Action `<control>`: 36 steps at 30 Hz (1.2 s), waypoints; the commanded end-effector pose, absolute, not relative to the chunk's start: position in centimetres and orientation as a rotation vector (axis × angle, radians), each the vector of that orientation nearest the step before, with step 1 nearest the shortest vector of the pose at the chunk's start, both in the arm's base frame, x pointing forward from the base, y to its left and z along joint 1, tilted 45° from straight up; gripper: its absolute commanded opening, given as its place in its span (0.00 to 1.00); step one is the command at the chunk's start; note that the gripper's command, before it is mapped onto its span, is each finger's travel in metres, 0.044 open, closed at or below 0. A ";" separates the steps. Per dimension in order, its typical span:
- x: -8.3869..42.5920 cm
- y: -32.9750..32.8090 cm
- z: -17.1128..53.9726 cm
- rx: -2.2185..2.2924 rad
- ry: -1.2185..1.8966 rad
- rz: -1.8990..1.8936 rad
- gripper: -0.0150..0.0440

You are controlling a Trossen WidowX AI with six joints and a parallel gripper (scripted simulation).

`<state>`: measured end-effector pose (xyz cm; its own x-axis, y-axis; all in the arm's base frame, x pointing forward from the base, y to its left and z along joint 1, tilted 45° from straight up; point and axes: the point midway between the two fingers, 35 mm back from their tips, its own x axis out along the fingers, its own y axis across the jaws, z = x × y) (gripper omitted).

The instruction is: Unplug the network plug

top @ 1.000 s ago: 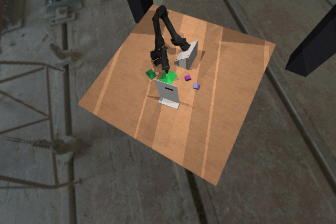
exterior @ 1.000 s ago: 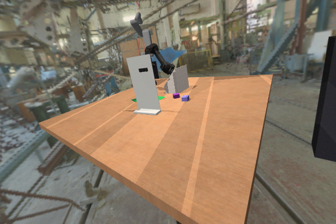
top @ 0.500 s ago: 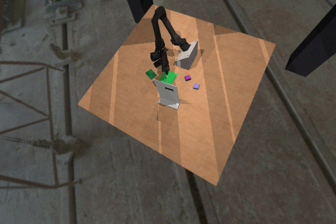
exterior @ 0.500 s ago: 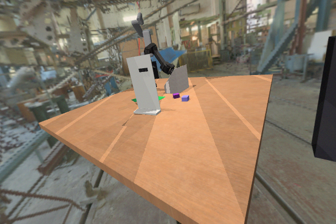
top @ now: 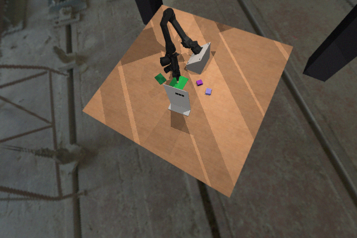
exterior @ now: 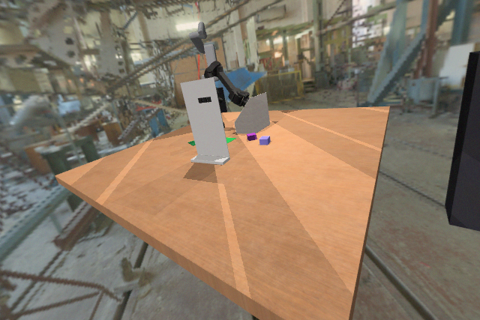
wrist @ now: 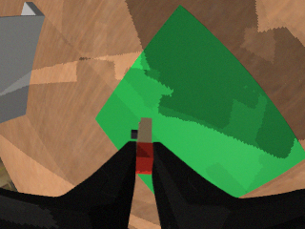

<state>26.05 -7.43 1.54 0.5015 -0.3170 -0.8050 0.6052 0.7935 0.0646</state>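
My gripper [top: 177, 78] [wrist: 144, 149] is shut on the plug [top: 177, 82] [wrist: 144, 162], which is red with a beige part pointing forward and a small black piece beside it. The plug is out of the panel and hangs above the table. In the wrist view it overlaps the near left part of the bright green square [top: 182, 82] [exterior: 231, 140] [wrist: 200, 138], partly in shadow. The upright light grey panel [top: 179, 101] [exterior: 207, 127] [wrist: 14, 67] stands beside that square, with a row of dark openings near its top. In the exterior view the panel hides the gripper and plug.
A darker green square [top: 160, 78] [exterior: 191, 142] lies beside the bright green one. A purple block [top: 199, 82] [exterior: 251, 136] and a lavender block [top: 208, 91] [exterior: 265, 140] lie beyond the bright square. A grey wedge-shaped box [top: 199, 64] [exterior: 253, 115] stands by the arm's lower end.
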 end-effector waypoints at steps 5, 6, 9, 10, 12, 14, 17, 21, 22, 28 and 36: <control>25.8 -8.0 0.5 0.358 0.895 -0.567 0.25; 25.7 -8.1 0.4 0.358 0.895 -0.567 0.25; 25.7 -8.4 0.2 0.358 0.895 -0.567 0.25; 25.7 -8.4 0.2 0.357 0.894 -0.567 0.25; 25.7 -8.5 0.2 0.357 0.894 -0.567 0.25; 25.7 -8.5 0.2 0.357 0.894 -0.567 0.25; 25.8 -8.7 0.2 0.357 0.894 -0.567 0.25; 25.8 -8.7 0.3 0.359 0.889 -0.573 0.25; 25.8 -8.7 0.3 0.359 0.889 -0.573 0.25; 25.8 -8.7 0.3 0.359 0.889 -0.573 0.39; 25.8 -8.7 0.3 0.359 0.889 -0.573 0.52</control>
